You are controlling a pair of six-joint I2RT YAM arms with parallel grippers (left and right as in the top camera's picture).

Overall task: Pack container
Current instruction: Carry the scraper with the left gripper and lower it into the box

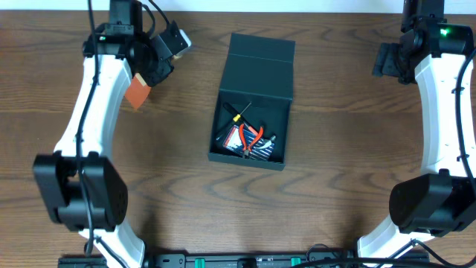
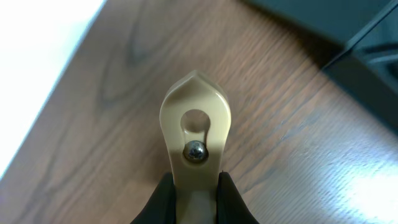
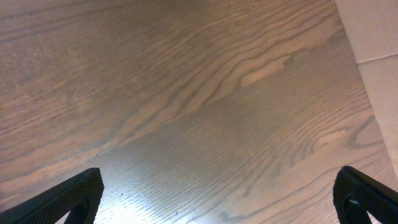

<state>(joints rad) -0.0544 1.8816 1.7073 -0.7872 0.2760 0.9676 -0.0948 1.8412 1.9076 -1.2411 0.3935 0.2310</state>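
Observation:
The container, a dark teal box, sits mid-table with its flap lid folded back. Inside lie orange-handled pliers, a small screwdriver and a striped item. My left gripper hovers at the back left, left of the box, shut on a cream plastic tool with a round hole and a metal ball. Its fingers pinch the tool's sides. A corner of the container shows at the upper right there. My right gripper stands wide open over bare wood at the back right.
An orange flat piece juts out from the left gripper. The table's far edge runs close on the left of the held tool. A pale strip borders the wood beside the right gripper.

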